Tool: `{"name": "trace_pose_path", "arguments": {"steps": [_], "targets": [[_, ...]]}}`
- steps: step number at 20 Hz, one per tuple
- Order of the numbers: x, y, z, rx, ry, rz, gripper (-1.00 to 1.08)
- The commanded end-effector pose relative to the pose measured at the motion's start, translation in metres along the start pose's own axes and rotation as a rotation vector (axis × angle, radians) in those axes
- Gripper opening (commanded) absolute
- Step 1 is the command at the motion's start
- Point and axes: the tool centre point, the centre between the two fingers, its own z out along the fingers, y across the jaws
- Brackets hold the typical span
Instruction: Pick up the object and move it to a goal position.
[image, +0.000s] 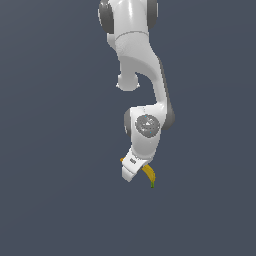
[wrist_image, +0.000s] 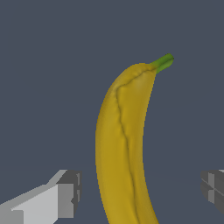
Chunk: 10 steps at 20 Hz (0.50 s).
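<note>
Item: banana (wrist_image: 124, 148), yellow, curved, green stem tip, lying on the plain dark floor (image: 50, 200) directly beneath the white arm (image: 142, 85), its stem end protruding toward the exterior view's right of the wrist. Gripper (wrist_image: 138, 192): jaws spread wide, one finger (wrist_image: 65, 194) on each side of the fruit, clear gaps between pads and peel, nothing held

The banana (wrist_image: 124, 148) is yellow with a dark crease along its skin and a green stem tip. The arm (image: 142, 95) is white with grey joints. The surface (image: 50, 150) is plain slate blue-grey.
</note>
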Motion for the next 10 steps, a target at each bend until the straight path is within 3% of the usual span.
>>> {"name": "trace_pose_path", "arguments": {"steps": [1, 8, 9, 10], "targets": [[-0.001, 0.000, 0.013, 0.001, -0.001, -0.001, 1.00], [0.001, 0.000, 0.024, 0.000, 0.000, -0.002, 1.00], [0.001, 0.000, 0.024, 0.000, 0.000, -0.002, -1.00], [0.001, 0.000, 0.024, 0.000, 0.000, -0.002, -1.00]]}}
